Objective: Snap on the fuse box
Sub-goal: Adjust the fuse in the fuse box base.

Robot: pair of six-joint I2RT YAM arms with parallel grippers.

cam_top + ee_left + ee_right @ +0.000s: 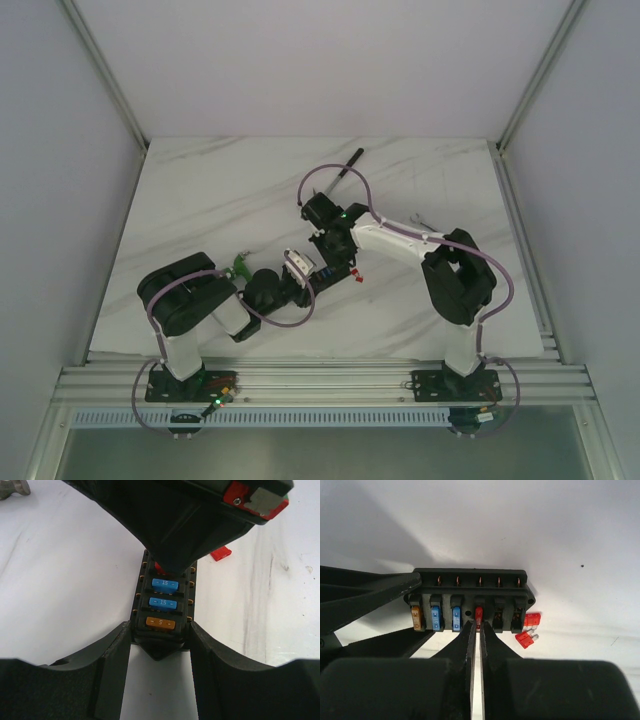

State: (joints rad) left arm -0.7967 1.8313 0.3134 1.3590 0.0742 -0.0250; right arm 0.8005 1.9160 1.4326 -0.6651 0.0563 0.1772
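Left gripper (pixel 160 636) is clamped across one end of the small black rectangular plastic fuse box (pixel 162 602), near the middle of the white marble-patterned table (pixel 200 200). Right gripper (pixel 476 628) is pinched nearly together, as far as I can see on a small red blade fuse (pixel 478 614) seated in its face.

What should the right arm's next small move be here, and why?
Probably press the red fuse further into its slot. The right gripper pinches it in the fuse box, the left gripper clamps the box's end, and whether it sits fully home is unclear.
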